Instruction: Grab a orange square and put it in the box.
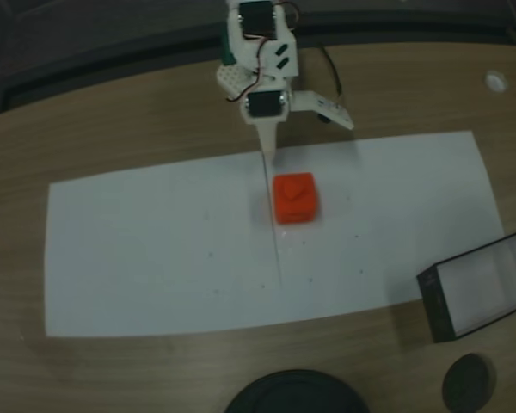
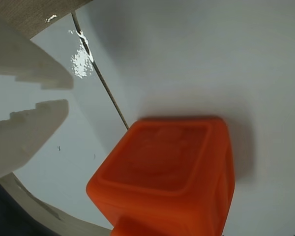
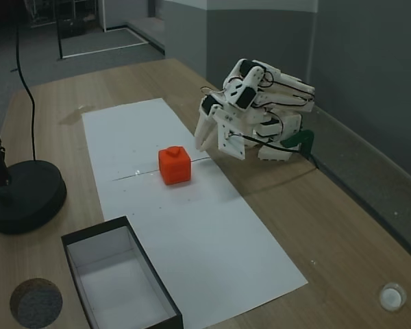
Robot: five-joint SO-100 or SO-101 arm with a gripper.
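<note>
The orange square [image 1: 295,198] rests on a white paper sheet [image 1: 155,249], bump upward, and looms large in the wrist view [image 2: 172,172]. My gripper [image 1: 308,142] is closed and holds nothing. It hovers just on the arm's side of the cube. One finger [image 1: 267,151] points down near the cube's upper left corner, and the other is closed against it. In the other fixed view the gripper [image 3: 218,151] is to the right of the cube [image 3: 175,164], apart from it. The box [image 1: 436,305] stands at the lower right, and its black wall [image 3: 154,271] encloses a pale floor.
A large black round base [image 1: 297,391] and a small black disc [image 1: 469,383] lie at the near table edge beside the box. A thin dark line [image 1: 275,249] crosses the paper. A small white round object [image 1: 496,82] sits on the wood far right.
</note>
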